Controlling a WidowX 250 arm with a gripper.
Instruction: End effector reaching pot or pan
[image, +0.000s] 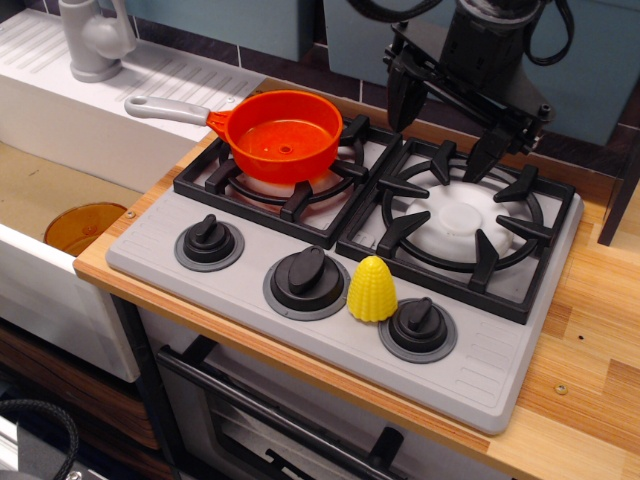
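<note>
The bright orange saucepan (282, 135) sits on the left burner grate of the toy stove (500, 385). Its light grey handle (168, 109) points left toward the sink. It looks empty. My black gripper (445, 128) hangs over the back edge of the right burner, to the right of the pan and apart from it. Its two dark fingers (403, 100) are spread wide with nothing between them.
A yellow toy corn cob (372, 290) stands on the front panel between two of the three black knobs (306, 277). An amber round dish (84, 228) lies in the sink at left. A grey faucet (95, 35) stands at back left. Wooden counter (590, 350) extends right.
</note>
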